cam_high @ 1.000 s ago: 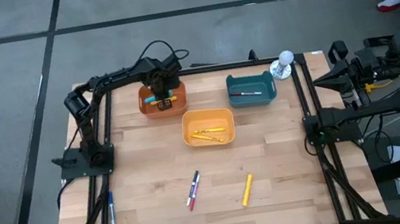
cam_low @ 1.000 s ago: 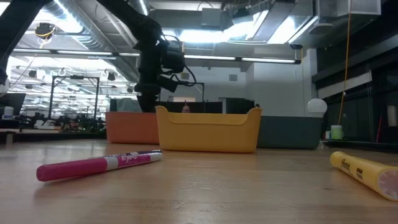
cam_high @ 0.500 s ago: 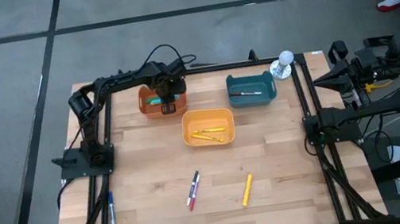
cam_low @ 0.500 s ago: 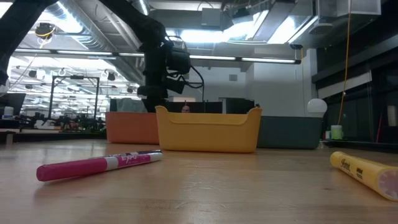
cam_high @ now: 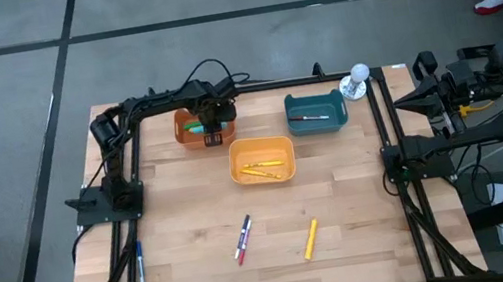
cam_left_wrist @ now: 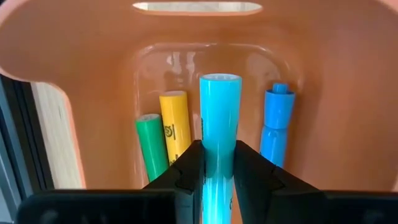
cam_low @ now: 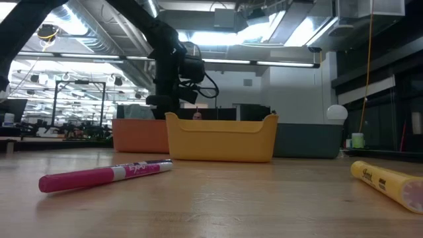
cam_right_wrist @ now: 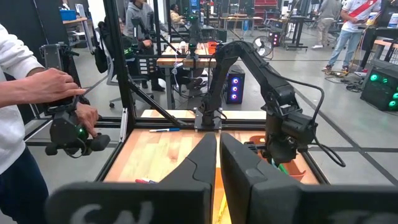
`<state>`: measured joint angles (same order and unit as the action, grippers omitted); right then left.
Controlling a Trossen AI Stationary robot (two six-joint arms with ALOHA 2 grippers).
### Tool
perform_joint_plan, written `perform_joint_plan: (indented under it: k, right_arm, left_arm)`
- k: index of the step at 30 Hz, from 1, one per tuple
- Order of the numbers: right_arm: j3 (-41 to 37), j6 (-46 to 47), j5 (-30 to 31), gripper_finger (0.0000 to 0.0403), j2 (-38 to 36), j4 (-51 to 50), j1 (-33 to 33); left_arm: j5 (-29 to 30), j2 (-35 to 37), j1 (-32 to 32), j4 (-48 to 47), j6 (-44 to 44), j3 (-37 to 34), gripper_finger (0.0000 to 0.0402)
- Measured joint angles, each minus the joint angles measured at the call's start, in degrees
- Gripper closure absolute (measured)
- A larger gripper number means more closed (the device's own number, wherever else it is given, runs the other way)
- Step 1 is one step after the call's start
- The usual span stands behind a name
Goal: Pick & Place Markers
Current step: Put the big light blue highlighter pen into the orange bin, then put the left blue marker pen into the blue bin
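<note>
You have the left gripper [cam_left_wrist: 217, 180] pinching a light-blue plastic marker [cam_left_wrist: 219, 118] just over the orange plastic bin [cam_left_wrist: 348, 93] with three markers below, while four lie loose on the wooden table [cam_high: 184, 223] well in front of it.

Even overhead light falls on the wooden table [cam_high: 193, 221], casting only faint shadows. In the low view the ceiling light strips [cam_low: 218, 36] glare bright, and the near pink marker [cam_low: 106, 175] is soft. Glossy reflections sheen the orange bin [cam_left_wrist: 348, 93] wall in the left wrist view
</note>
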<state>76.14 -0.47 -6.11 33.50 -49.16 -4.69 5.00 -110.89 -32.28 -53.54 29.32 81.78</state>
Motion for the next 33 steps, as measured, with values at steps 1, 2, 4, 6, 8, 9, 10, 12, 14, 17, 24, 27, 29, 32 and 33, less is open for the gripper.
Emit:
perform_joint_plan:
  k: [1,2,4,6,8,9,10,12,14,17,24,27,29,32,33]
  right_arm:
    - [0.0,0.0,0.0,0.0379,0.0,0.0,0.0]
    - [0.0,0.0,0.0,0.0379,0.0,0.0,0.0]
    - [0.0,0.0,0.0,0.0379,0.0,0.0,0.0]
    - [0.0,0.0,0.0,0.0379,0.0,0.0,0.0]
    - [0.0,0.0,0.0,0.0379,0.0,0.0,0.0]
    - [0.0,0.0,0.0,0.0379,0.0,0.0,0.0]
    - [0.0,0.0,0.0,0.0379,0.0,0.0,0.0]
    - [0.0,0.0,0.0,0.0379,0.0,0.0,0.0]
    - [0.0,0.0,0.0,0.0379,0.0,0.0,0.0]
    - [0.0,0.0,0.0,0.0379,0.0,0.0,0.0]
    - [0.0,0.0,0.0,0.0379,0.0,0.0,0.0]
    - [0.0,0.0,0.0,0.0379,0.0,0.0,0.0]
    - [0.0,0.0,0.0,0.0379,0.0,0.0,0.0]
    - [0.0,0.0,0.0,0.0379,0.0,0.0,0.0]
    - [0.0,0.0,0.0,0.0379,0.0,0.0,0.0]
  left_arm:
    - [0.0,0.0,0.0,0.0,0.0,0.0,0.0343]
    - [0.0,0.0,0.0,0.0,0.0,0.0,0.0343]
    - [0.0,0.0,0.0,0.0,0.0,0.0,0.0339]
    - [0.0,0.0,0.0,0.0,0.0,0.0,0.0331]
    - [0.0,0.0,0.1,0.0,0.0,0.0,0.0318]
    - [0.0,0.0,0.1,-0.1,0.0,0.0,0.0311]
    - [0.0,0.0,0.2,-0.1,0.0,0.0,0.0304]
    - [0.2,0.0,0.4,-0.3,0.0,0.0,0.0292]
    - [0.4,0.0,0.4,-0.2,0.0,0.0,0.0283]
    - [0.4,0.0,0.5,-0.2,0.0,0.0,0.0274]
    - [0.4,0.0,0.7,-0.6,-0.2,0.0,0.0272]
    - [0.4,0.0,0.8,-0.6,-0.5,0.0,0.0274]
    - [0.4,0.0,0.8,-0.7,-0.7,0.0,0.0274]
    - [1.5,0.1,0.8,-0.7,-1.4,0.0,0.0276]
    - [2.0,0.1,0.7,-0.7,-1.5,0.0,0.0278]
